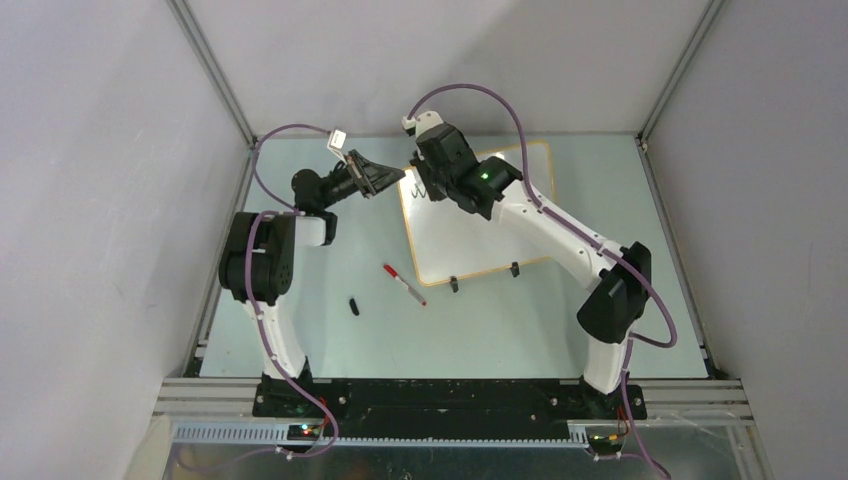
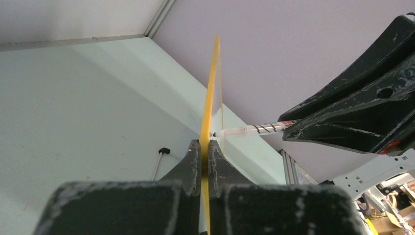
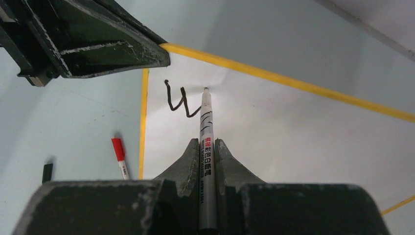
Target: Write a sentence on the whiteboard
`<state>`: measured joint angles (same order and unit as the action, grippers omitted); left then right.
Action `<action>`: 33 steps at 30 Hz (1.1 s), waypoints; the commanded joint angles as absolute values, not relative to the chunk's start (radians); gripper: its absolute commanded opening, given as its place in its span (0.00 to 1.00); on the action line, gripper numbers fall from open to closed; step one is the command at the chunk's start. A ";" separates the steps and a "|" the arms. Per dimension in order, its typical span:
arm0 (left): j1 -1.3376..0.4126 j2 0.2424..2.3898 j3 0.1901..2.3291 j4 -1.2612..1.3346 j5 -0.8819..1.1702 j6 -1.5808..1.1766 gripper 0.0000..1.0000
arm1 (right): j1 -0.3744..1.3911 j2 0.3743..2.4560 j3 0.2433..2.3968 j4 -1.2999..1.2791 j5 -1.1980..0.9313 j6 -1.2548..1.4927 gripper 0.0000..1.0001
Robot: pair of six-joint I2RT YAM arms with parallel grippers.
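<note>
Though just a partial "W", the sentence (image 3: 171, 107) beside the marker (image 3: 207, 147) tip.

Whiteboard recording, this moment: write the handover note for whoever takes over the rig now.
Left gripper: shut on the left edge of the whiteboard, at its frame.
Right gripper: shut on the writing marker, tip at the board near its far-left corner.
Spare: a red-capped marker and a black cap lie on the table, left of the board's near corner.
Done: only the first strokes of the opening letter, in black.
Left: nearly the whole sentence.
</note>
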<state>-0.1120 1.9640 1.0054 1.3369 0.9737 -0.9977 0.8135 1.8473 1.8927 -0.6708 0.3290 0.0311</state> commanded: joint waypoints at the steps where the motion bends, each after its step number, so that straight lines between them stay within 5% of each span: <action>1: -0.121 1.945 1.022 1.387 1.006 -0.967 0.00 | 0.812 1.870 1.967 -0.676 0.343 0.019 0.00; 33: -0.120 1.937 1.021 1.353 0.996 -0.939 0.00 | 0.809 1.640 1.673 -0.508 0.313 0.032 0.00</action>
<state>-0.1120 1.9640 1.0054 1.3365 0.9737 -0.9936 0.8177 1.6417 1.6588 -0.5468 0.3092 0.0326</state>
